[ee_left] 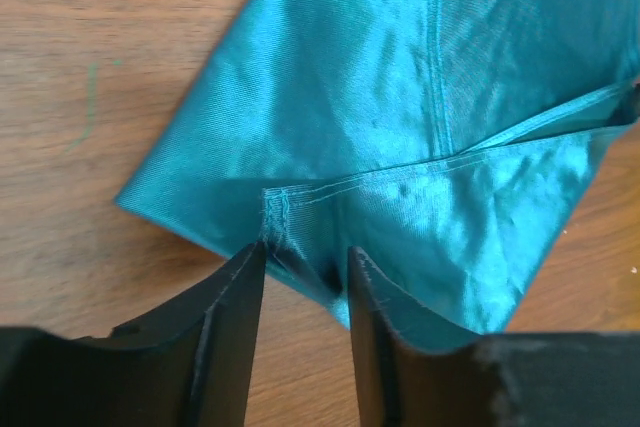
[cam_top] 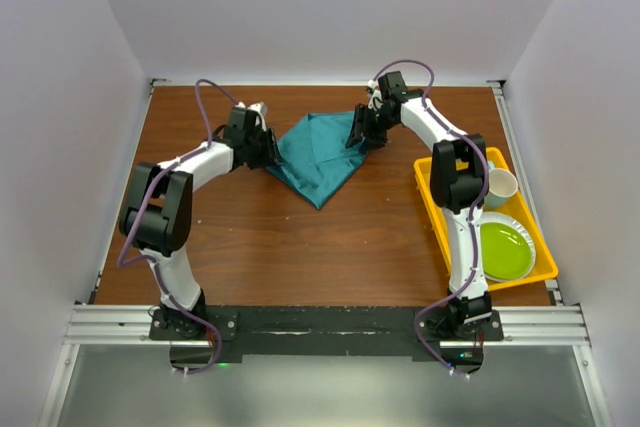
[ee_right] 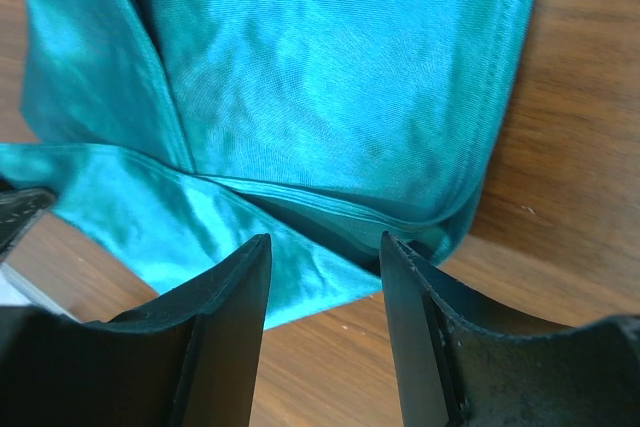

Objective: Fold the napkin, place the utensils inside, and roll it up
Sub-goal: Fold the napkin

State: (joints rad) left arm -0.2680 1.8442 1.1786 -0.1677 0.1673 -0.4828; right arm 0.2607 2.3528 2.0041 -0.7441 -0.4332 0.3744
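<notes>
The teal napkin (cam_top: 318,155) lies partly folded in a rough kite shape on the back middle of the wooden table. My left gripper (cam_top: 268,147) is at its left corner, and my right gripper (cam_top: 358,132) is at its right corner. In the left wrist view the gripper (ee_left: 305,252) is open, and a hemmed corner of the napkin (ee_left: 400,97) lies between the fingertips. In the right wrist view the gripper (ee_right: 325,242) is open, and the folded edge of the napkin (ee_right: 330,77) lies just past the tips. The orange spoon is out of view.
A yellow tray (cam_top: 520,280) stands at the right edge of the table. It holds a green plate (cam_top: 503,250) and a white cup (cam_top: 500,187). The right arm partly covers the tray. White walls close in the table on three sides.
</notes>
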